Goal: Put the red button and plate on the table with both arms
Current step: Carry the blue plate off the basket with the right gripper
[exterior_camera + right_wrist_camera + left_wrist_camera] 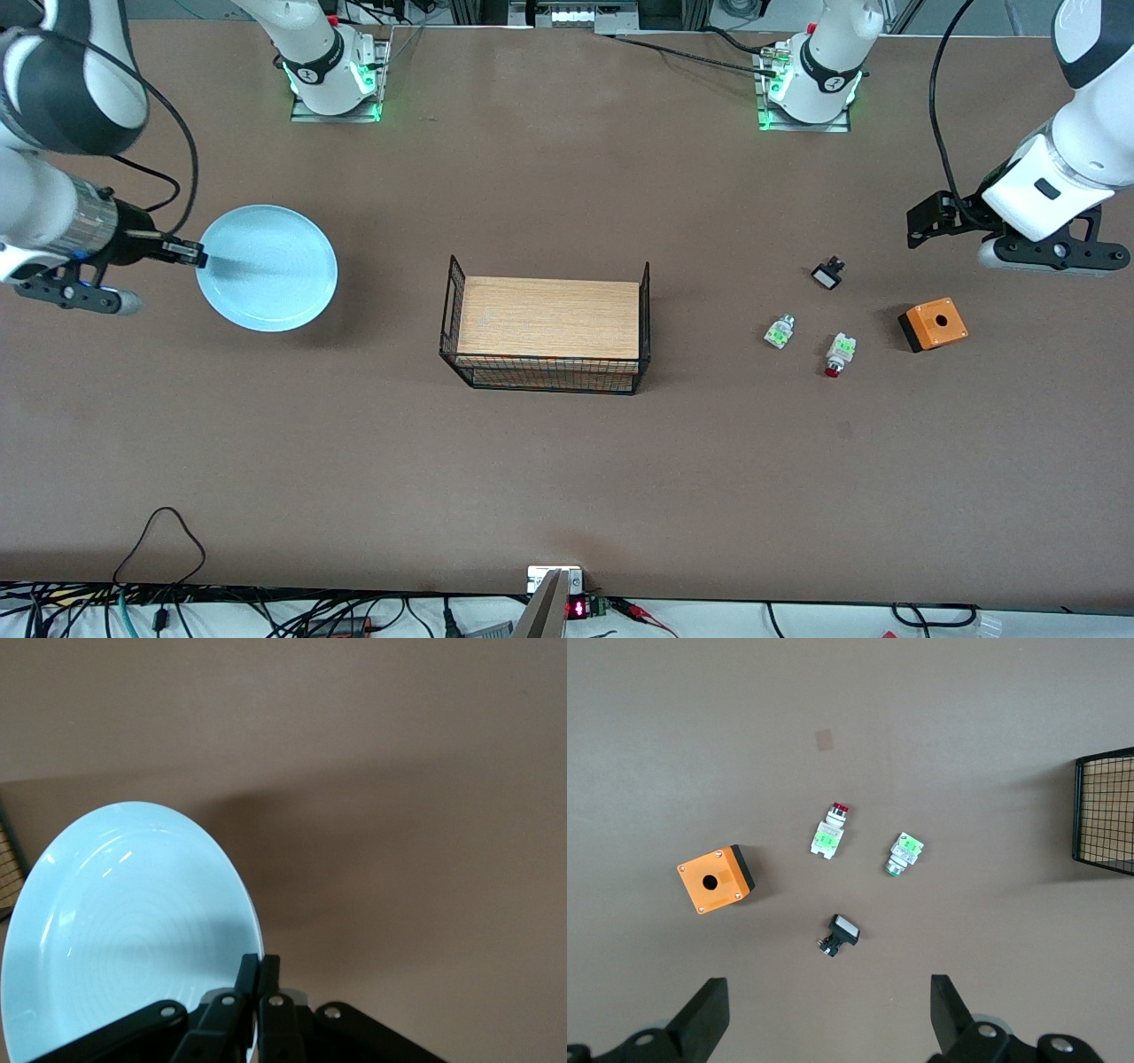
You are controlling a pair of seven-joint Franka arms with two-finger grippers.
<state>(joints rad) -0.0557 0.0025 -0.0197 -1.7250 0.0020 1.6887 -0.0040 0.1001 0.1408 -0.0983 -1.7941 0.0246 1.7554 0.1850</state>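
The light blue plate [266,268] is by the right arm's end of the table, and my right gripper [190,255] is shut on its rim. In the right wrist view the plate [133,930] is tilted with its shadow cast on the table, the fingers [266,979] pinching its edge. The red button [837,354] lies on its side on the brown table [567,487] toward the left arm's end. My left gripper [1050,255] hangs open and empty in the air over the table near it. In the left wrist view the red button [830,833] lies ahead of the open gripper [830,1014].
A wood-bottomed black wire basket [549,328] stands mid-table. Beside the red button lie a green-white part [780,331], a small black part [828,273] and an orange box with a hole [933,323]. Cables trail along the table's front edge.
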